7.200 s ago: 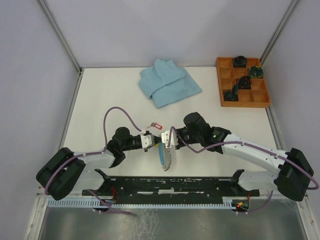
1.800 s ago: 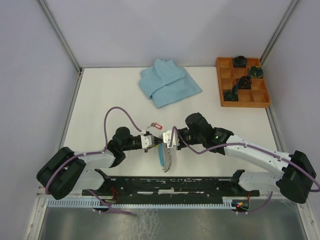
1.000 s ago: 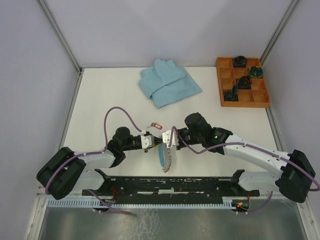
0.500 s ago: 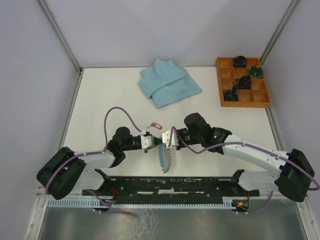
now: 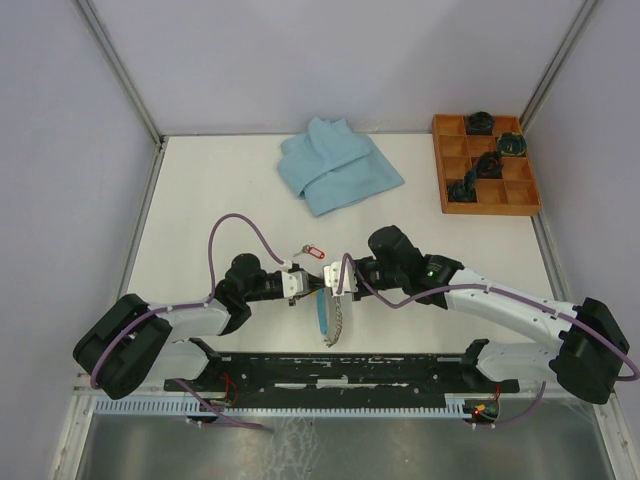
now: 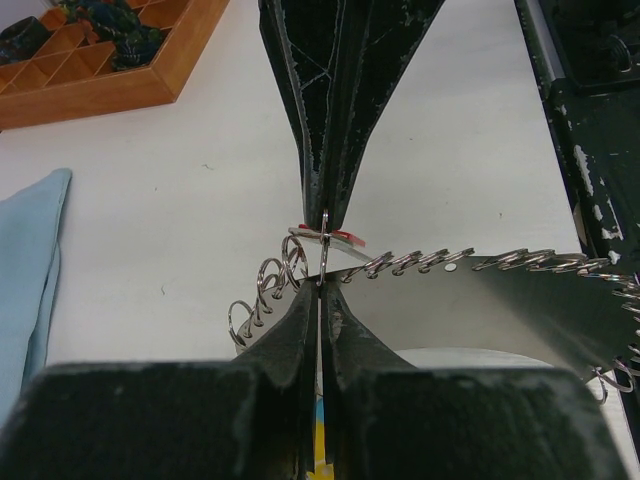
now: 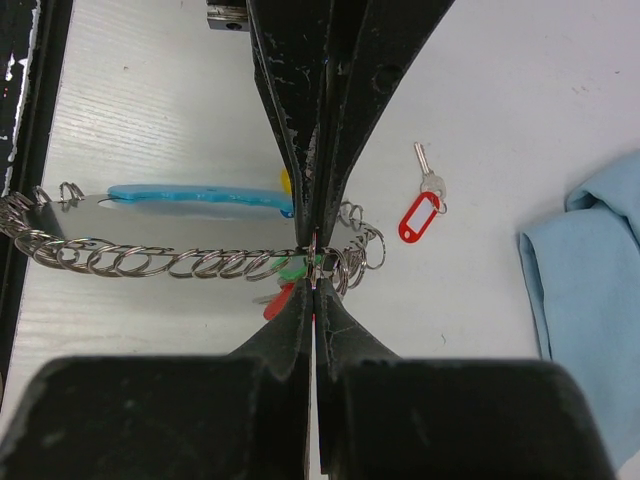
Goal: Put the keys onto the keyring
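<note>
The keyring hangs between my two grippers, its grey coil to the right of the light-blue segment. My left gripper is shut on the keyring beside that segment; in its own view the tips meet at the coil. My right gripper faces it tip to tip and is shut on the small ring of a key. Red and green tags hang there. Another key with a red tag lies loose on the table.
A folded light-blue cloth lies at the back middle. A wooden compartment tray with dark objects stands at the back right. The black rail runs along the near edge under the keyring.
The right arm has barely moved over the last seconds. Both grippers stay shut tip to tip, and the keyring hangs as before.
</note>
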`<state>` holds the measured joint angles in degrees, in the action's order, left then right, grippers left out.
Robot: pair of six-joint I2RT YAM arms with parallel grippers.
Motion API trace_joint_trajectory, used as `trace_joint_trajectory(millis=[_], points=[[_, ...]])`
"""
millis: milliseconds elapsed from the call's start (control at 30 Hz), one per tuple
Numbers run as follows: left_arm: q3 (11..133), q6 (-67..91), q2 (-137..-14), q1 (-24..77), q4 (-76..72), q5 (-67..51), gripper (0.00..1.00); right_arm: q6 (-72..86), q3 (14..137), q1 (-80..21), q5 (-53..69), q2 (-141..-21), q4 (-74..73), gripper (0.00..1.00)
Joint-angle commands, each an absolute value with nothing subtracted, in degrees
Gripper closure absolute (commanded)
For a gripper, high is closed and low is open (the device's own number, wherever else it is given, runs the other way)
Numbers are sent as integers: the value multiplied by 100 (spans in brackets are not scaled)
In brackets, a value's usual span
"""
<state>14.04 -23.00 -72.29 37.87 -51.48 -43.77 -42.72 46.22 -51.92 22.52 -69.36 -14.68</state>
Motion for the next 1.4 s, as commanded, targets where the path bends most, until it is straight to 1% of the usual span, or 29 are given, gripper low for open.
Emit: trace_joint_trajectory(millis=[0,767,1033,1167,1367], points=[[1617,-2341,-7233,3812,-5450,-4568,97,-4244,4688,-5221,2504,-6936,-1333,99],[1783,-2263,-7229,3843,-5123,-4516,97,-4447,5092,-5262,2620,-7459,-1456,99],[1754,-2315,-7195,3860,-5115,-4380,97,-4159,5310,-5273,2533,-7630,-1435,99],[1645,-2329,-7147,3858,-5284,-4162,97,-4181,5334,-5273,2418,-7542,-1650,96],[1574,-2309,-7146,3859,-5448,-4090,97,-4200,5269,-5273,2244,-7284,-1924,88]])
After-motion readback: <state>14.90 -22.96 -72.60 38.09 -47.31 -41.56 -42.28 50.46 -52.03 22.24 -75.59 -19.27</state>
